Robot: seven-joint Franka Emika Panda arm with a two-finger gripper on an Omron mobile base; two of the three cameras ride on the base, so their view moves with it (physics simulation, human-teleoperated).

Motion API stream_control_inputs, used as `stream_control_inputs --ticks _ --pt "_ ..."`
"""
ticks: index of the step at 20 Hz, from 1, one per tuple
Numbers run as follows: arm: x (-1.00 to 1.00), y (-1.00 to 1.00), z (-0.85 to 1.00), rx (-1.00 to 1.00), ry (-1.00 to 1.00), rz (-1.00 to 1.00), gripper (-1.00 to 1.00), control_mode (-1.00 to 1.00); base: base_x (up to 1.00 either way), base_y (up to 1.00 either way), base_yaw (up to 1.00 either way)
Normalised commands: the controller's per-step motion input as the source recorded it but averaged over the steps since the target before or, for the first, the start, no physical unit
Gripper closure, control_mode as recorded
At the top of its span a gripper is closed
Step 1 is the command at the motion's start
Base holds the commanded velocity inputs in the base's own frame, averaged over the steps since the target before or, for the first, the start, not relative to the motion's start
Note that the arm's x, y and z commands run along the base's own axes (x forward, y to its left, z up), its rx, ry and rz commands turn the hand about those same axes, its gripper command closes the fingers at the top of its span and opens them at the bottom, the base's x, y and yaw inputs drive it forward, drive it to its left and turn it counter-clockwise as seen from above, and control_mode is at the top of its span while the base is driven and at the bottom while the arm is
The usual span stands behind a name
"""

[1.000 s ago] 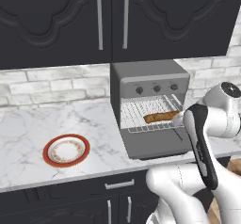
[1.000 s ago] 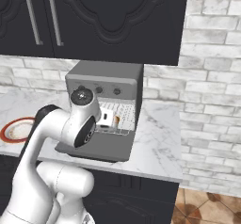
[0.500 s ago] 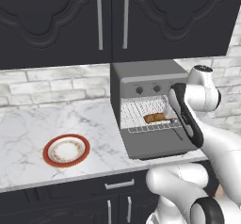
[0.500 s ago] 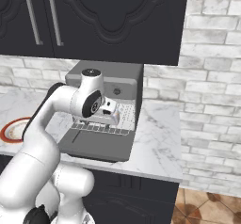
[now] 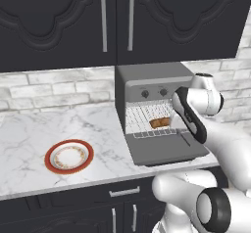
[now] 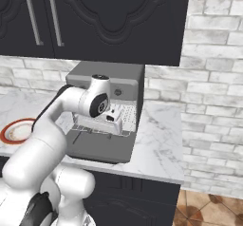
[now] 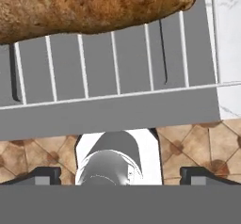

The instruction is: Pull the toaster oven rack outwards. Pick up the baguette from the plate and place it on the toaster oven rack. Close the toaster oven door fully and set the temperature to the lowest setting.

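Marble counter [image 5: 29,129], dark cabinets above. Baguette [image 5: 159,123] is seen lying on the toaster oven rack [image 5: 147,119], which is pulled partway out of the toaster oven [image 5: 147,78] over the lowered toaster oven door [image 5: 164,151]. In the hand view the loaf [image 7: 89,4] is crossed beneath by rack wires [image 7: 115,68]. Gripper [image 7: 120,176] is held spread wide, empty, just before the rack. Plate [image 5: 68,156] is set well apart to the left.
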Motion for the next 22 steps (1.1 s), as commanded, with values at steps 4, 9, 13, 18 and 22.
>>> stream_control_inputs --ticks 4,9,13,18,22 --pt "-0.28 0.00 -0.18 0.00 -0.01 -0.04 -1.00 -1.00 0.00 0.00 0.00" --pt "-0.03 0.03 0.00 0.00 -0.10 -0.06 -1.00 -1.00 0.00 0.00 0.00" --pt "0.32 0.08 -0.06 0.00 -0.10 -0.08 -1.00 -1.00 0.00 0.00 0.00" --pt "0.47 0.04 -0.05 0.00 -0.04 -0.09 -1.00 -1.00 0.00 0.00 0.00" --pt "0.45 0.05 -0.16 0.00 -0.01 -0.06 -1.00 -1.00 0.00 0.00 0.00"
